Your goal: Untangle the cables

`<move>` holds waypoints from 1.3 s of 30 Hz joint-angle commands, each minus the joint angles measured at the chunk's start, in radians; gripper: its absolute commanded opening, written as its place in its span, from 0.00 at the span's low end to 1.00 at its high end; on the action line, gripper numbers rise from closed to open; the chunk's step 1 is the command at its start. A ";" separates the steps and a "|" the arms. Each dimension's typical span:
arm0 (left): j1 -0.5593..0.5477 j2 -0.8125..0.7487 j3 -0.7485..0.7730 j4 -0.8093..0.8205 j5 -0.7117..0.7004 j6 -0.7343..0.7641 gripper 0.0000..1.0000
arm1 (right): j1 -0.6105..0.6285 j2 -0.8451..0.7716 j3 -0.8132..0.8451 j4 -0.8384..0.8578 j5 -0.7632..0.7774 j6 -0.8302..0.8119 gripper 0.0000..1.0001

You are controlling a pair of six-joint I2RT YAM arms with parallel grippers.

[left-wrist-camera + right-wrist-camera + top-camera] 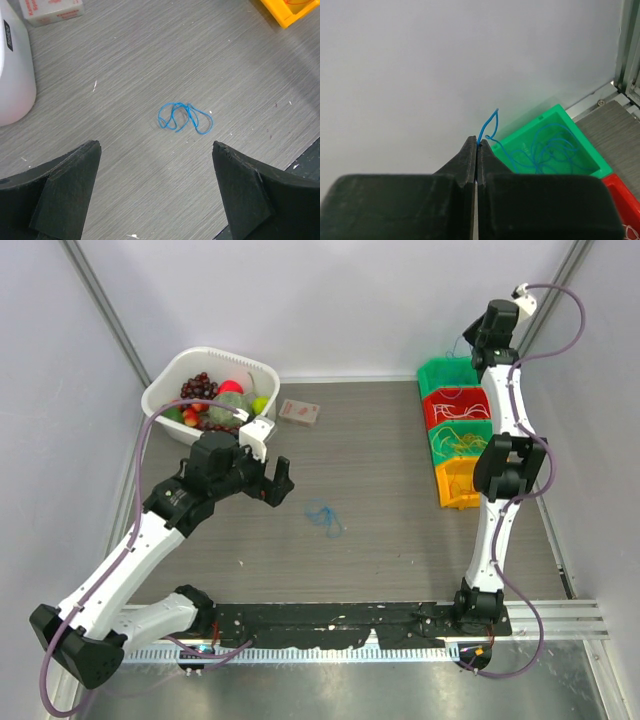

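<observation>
A tangled blue cable lies loose on the grey table, also seen in the top view as a blue cable near the middle. My left gripper hovers well above the table, open wide with nothing between the fingers; from above, the left gripper sits to the cable's left. My right gripper is raised over the far green bin and shut on a thin blue cable, whose strand trails down into that bin among more blue cable. The right gripper is at the back right.
A row of bins stands at the right: green, red, green and yellow, each holding thin cables. A white basket of fruit and a small box are at the back left.
</observation>
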 commanded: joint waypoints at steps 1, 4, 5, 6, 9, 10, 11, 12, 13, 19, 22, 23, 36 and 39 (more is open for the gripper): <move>-0.004 0.008 0.016 0.013 -0.025 0.041 0.98 | -0.006 0.035 0.039 0.058 0.055 -0.015 0.01; -0.010 0.017 0.018 0.021 -0.026 0.048 0.99 | -0.007 0.070 0.068 0.055 0.028 -0.011 0.01; -0.013 0.019 0.018 0.021 -0.028 0.051 0.99 | -0.004 0.075 0.082 0.049 0.018 -0.009 0.01; -0.015 0.023 0.019 0.021 -0.029 0.051 0.99 | -0.004 0.078 0.111 0.046 0.008 -0.006 0.01; -0.019 0.034 0.021 0.026 -0.032 0.052 0.99 | -0.003 0.063 0.171 0.049 0.008 0.009 0.01; -0.025 0.034 0.024 0.026 -0.032 0.054 0.99 | -0.003 0.054 0.193 0.054 0.006 0.012 0.01; -0.028 0.040 0.025 0.027 -0.031 0.054 1.00 | -0.003 0.031 0.197 0.075 0.003 0.012 0.01; -0.028 0.043 0.025 0.029 -0.029 0.052 0.99 | -0.003 0.009 0.183 0.119 -0.003 0.003 0.01; -0.033 0.045 0.027 0.030 -0.029 0.052 1.00 | -0.001 -0.027 0.153 0.147 -0.008 0.002 0.01; -0.039 0.051 0.036 0.036 -0.025 0.043 1.00 | 0.005 -0.065 0.165 0.255 0.026 -0.049 0.01; -0.041 0.051 0.035 0.033 -0.022 0.041 1.00 | 0.004 -0.045 0.166 0.236 0.028 -0.052 0.01; -0.041 0.049 0.035 0.032 -0.023 0.041 1.00 | 0.004 -0.040 0.151 0.236 0.029 -0.048 0.01; -0.041 0.043 0.044 -0.002 -0.057 0.052 1.00 | 0.004 0.020 0.007 0.184 0.054 -0.063 0.01; -0.039 0.045 0.042 -0.002 -0.059 0.054 1.00 | 0.004 0.029 -0.010 0.175 0.060 -0.083 0.01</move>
